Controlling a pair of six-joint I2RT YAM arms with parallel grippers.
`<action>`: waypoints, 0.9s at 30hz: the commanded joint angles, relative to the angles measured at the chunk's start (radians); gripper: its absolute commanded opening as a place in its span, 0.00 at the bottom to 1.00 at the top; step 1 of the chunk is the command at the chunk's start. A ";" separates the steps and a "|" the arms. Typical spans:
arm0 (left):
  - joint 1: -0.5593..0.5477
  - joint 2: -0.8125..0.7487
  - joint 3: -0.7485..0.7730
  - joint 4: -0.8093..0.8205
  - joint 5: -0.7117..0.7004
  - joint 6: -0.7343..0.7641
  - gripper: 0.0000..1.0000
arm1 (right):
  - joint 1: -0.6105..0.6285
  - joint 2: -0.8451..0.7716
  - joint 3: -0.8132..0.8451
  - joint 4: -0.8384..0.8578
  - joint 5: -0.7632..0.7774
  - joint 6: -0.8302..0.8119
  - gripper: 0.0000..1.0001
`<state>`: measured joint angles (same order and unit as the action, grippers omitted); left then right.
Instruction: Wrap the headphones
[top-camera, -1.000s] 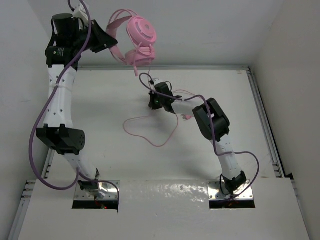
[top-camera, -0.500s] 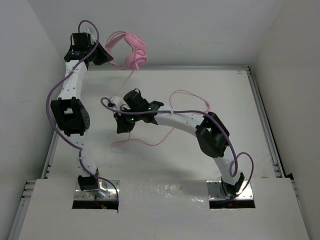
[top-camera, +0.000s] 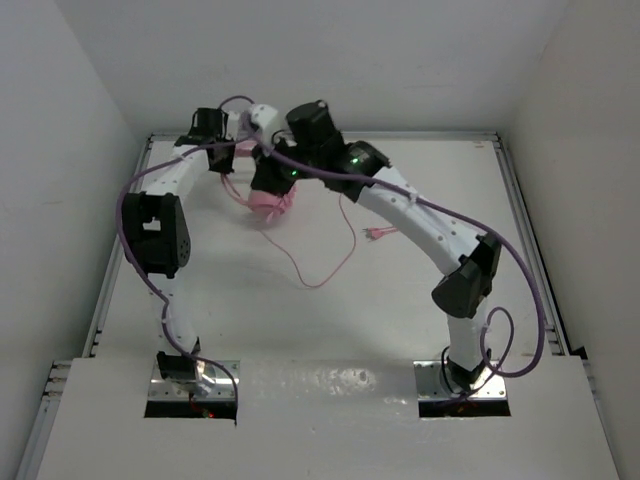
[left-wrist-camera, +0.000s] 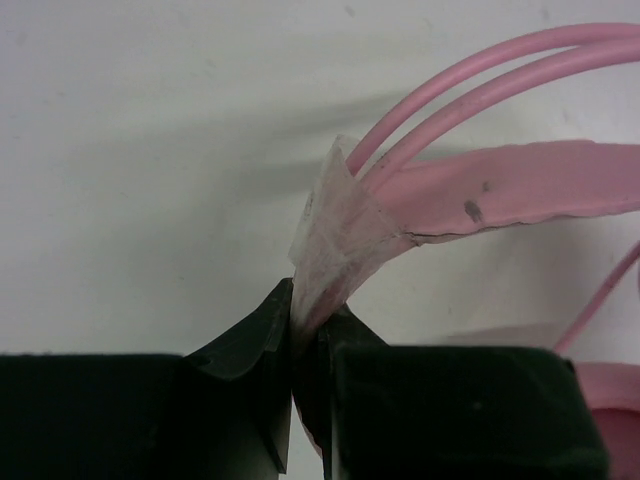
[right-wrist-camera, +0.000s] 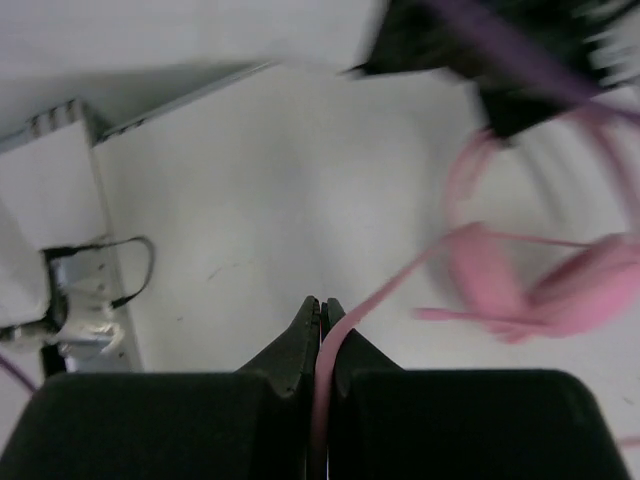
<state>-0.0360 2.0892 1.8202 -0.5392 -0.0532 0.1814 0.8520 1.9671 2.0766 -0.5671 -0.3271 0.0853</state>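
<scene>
Left pincer (left-wrist-camera: 295, 330): clamped on headphones (left-wrist-camera: 500, 190) headband end
Right pincer (right-wrist-camera: 320, 312): clamped on cord (right-wrist-camera: 390, 288)
Headband axis: runs rightward away from left pincer

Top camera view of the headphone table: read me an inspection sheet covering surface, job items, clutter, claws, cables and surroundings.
Surface: white table, rail along each side.
Job's things: pink headphones toward the far side; cord loops loose over the table, plug unheld.
Clutter: nothing seen.
Claws: left claw shut on the headphones at the headband end; right claw shut on the cord.
Cables: purple arm cables run along both arms.
Surroundings: white walls on three sides.
</scene>
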 joint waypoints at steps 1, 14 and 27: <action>-0.028 -0.168 -0.085 0.160 -0.005 0.191 0.00 | -0.137 -0.066 0.080 -0.124 0.111 0.036 0.00; -0.077 -0.248 -0.058 -0.077 0.260 0.417 0.00 | -0.318 -0.067 0.037 -0.194 0.747 -0.182 0.00; -0.091 -0.258 0.327 -0.438 0.561 0.121 0.00 | -0.432 -0.051 -0.237 0.306 0.383 0.048 0.17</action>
<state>-0.1356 1.8866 2.0445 -0.8948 0.3630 0.4377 0.4274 1.9278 1.8816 -0.4759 0.1520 0.0612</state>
